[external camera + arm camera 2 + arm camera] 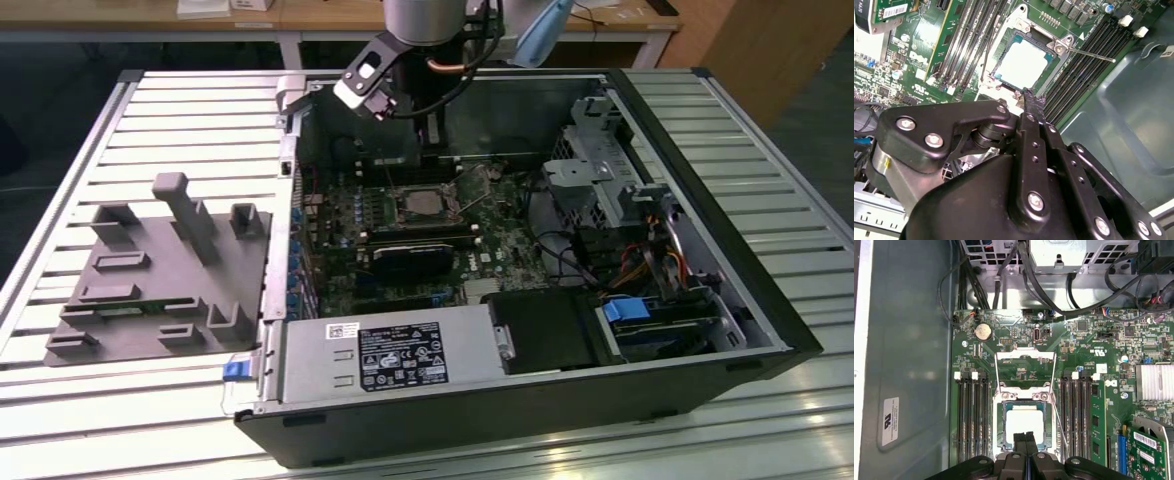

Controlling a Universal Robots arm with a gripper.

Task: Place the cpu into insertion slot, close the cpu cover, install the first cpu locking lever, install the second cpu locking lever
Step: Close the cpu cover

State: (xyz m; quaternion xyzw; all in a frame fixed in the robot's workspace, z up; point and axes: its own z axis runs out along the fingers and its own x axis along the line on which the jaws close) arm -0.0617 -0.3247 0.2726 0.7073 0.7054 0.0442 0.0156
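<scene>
The cpu (1025, 426) lies flat in the insertion slot (1000, 426), its silver top showing, as also in the second wrist view, cpu (1021, 62). The cpu cover (1025, 358) is swung open and stands tilted up above the board beyond the socket. A thin wire locking lever (1093, 54) stands loose beside the socket. Just above the chip's near edge hangs my gripper (1025, 436), shut with its two black fingers pressed together and nothing between them; its tip (1029, 96) shows there too. In the exterior view the socket (427, 203) sits mid-board under the arm.
Black memory slots (971, 420) flank the socket on both sides. Cables (1054, 300) hang across the board's far end. A power supply (387, 360), a black expansion card (414, 255) and a drive cage (601, 160) crowd the case. A grey fixture (160, 270) stands outside it.
</scene>
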